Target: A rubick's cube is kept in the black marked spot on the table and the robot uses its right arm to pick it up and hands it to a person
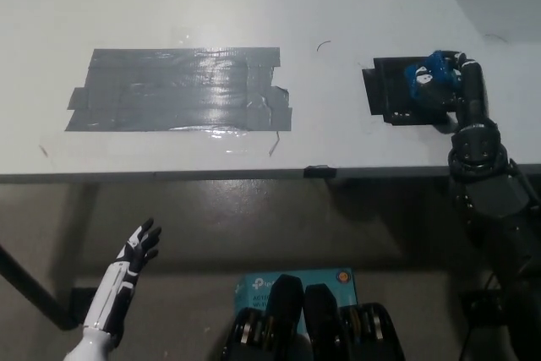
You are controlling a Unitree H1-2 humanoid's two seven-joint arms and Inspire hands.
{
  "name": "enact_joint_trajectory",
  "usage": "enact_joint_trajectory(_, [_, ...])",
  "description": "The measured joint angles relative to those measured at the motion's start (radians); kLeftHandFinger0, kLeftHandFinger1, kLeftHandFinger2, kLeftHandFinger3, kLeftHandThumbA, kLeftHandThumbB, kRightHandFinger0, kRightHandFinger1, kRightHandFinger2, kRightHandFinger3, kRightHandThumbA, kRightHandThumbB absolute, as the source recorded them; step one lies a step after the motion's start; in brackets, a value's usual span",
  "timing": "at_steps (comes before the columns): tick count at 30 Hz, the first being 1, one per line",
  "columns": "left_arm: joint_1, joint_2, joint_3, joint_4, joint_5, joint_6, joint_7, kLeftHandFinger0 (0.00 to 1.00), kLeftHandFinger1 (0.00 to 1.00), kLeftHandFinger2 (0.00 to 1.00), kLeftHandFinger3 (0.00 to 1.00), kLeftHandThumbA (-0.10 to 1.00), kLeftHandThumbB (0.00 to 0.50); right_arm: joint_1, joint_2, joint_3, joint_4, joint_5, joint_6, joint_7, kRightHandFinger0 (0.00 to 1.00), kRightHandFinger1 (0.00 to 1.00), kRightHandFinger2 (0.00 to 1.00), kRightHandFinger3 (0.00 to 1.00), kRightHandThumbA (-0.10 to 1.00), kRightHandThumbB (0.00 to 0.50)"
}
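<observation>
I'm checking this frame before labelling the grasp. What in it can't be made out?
- Rubik's cube, head view: the right hand curls over it, so only part of the blue top shows; whether it has left the black marked spot cannot be told.
- Right arm: cut off by the picture's right and bottom edges.
- Left hand: open below the table edge; its arm is cut off at the bottom edge.
</observation>
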Motion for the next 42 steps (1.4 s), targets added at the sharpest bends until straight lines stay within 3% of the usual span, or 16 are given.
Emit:
enact_joint_trajectory(2, [-0.005, 0.000, 0.000, 0.000, 0.002, 0.002, 0.000, 1.00, 1.00, 1.00, 1.00, 1.00, 0.337, -0.004, -0.003, 0.014, 0.008, -0.004, -0.001, -0.001, 0.05, 0.49, 0.87, 0.77, -0.10, 0.237])
enact_joint_trajectory(4, [-0.011, 0.000, 0.000, -0.001, 0.004, 0.005, 0.000, 1.00, 1.00, 1.00, 1.00, 1.00, 0.332, -0.008, -0.005, 0.021, 0.016, -0.005, -0.001, -0.001, 0.10, 0.55, 0.90, 0.76, -0.10, 0.232])
enact_joint_trajectory(8, [-0.018, 0.002, 0.000, -0.005, 0.008, 0.014, 0.000, 1.00, 1.00, 1.00, 1.00, 1.00, 0.320, -0.016, -0.010, 0.034, 0.027, -0.006, -0.001, -0.001, 0.05, 0.52, 0.87, 0.75, -0.10, 0.237])
enact_joint_trajectory(12, [-0.021, 0.002, 0.000, -0.005, 0.009, 0.017, 0.000, 1.00, 1.00, 1.00, 1.00, 1.00, 0.310, -0.018, -0.016, 0.042, 0.032, -0.006, -0.006, -0.001, 0.06, 0.52, 0.87, 0.73, -0.10, 0.235])
enact_joint_trajectory(15, [-0.026, 0.003, 0.000, -0.005, 0.010, 0.017, 0.000, 1.00, 1.00, 1.00, 1.00, 1.00, 0.288, -0.018, -0.017, 0.043, 0.032, -0.005, -0.010, -0.001, 0.02, 0.47, 0.82, 0.75, -0.10, 0.209])
enact_joint_trajectory(18, [-0.031, 0.005, 0.000, -0.004, 0.011, 0.017, 0.000, 1.00, 1.00, 1.00, 1.00, 1.00, 0.293, -0.017, -0.017, 0.042, 0.027, -0.004, -0.013, -0.001, 0.02, 0.53, 0.88, 0.78, -0.10, 0.195])
enact_joint_trajectory(21, [-0.034, 0.006, 0.000, -0.004, 0.011, 0.017, 0.000, 1.00, 1.00, 1.00, 1.00, 1.00, 0.294, -0.013, -0.016, 0.013, 0.007, 0.013, -0.017, 0.000, 0.01, 0.52, 0.88, 0.80, -0.10, 0.182])
enact_joint_trajectory(23, [-0.036, 0.007, 0.000, -0.003, 0.011, 0.016, 0.000, 1.00, 1.00, 1.00, 1.00, 1.00, 0.295, 0.001, -0.011, -0.023, -0.051, 0.042, -0.014, 0.008, 0.00, 0.52, 0.90, 0.86, -0.10, 0.178])
enact_joint_trajectory(24, [-0.036, 0.008, 0.000, -0.003, 0.011, 0.016, 0.000, 1.00, 1.00, 1.00, 1.00, 1.00, 0.293, 0.005, -0.009, -0.031, -0.066, 0.046, -0.012, 0.011, 0.00, 0.53, 0.91, 0.91, -0.10, 0.153])
enact_joint_trajectory(29, [-0.042, 0.008, 0.000, 0.000, 0.014, 0.017, 0.000, 1.00, 1.00, 1.00, 1.00, 1.00, 0.280, 0.058, 0.023, -0.086, -0.239, 0.102, 0.017, 0.030, 0.00, 0.52, 0.83, 0.78, -0.10, 0.181])
enact_joint_trajectory(34, [-0.043, 0.008, 0.000, 0.008, 0.017, 0.017, 0.000, 1.00, 1.00, 1.00, 1.00, 1.00, 0.279, 0.088, 0.055, -0.130, -0.407, 0.155, 0.059, 0.049, 0.00, 0.49, 0.84, 0.80, -0.10, 0.176])
enact_joint_trajectory(35, [-0.043, 0.008, 0.000, 0.009, 0.017, 0.017, 0.000, 1.00, 1.00, 1.00, 1.00, 1.00, 0.279, 0.089, 0.059, -0.137, -0.430, 0.163, 0.067, 0.051, 0.00, 0.48, 0.88, 0.93, -0.10, 0.172])
enact_joint_trajectory(36, [-0.043, 0.008, 0.000, 0.014, 0.018, 0.017, 0.000, 1.00, 1.00, 1.00, 1.00, 1.00, 0.280, 0.092, 0.068, -0.153, -0.483, 0.183, 0.084, 0.056, 0.00, 0.48, 0.89, 0.96, -0.10, 0.168])
enact_joint_trajectory(39, [-0.043, 0.008, 0.000, 0.021, 0.020, 0.017, 0.000, 1.00, 1.00, 1.00, 1.00, 1.00, 0.288, 0.095, 0.081, -0.178, -0.563, 0.218, 0.111, 0.062, 0.00, 0.50, 0.94, 0.96, -0.10, 0.117])
enact_joint_trajectory(42, [-0.043, 0.008, 0.000, 0.025, 0.023, 0.017, 0.000, 1.00, 1.00, 1.00, 1.00, 1.00, 0.288, 0.096, 0.099, -0.221, -0.677, 0.280, 0.157, 0.073, 0.00, 0.45, 0.89, 0.93, -0.10, 0.100])
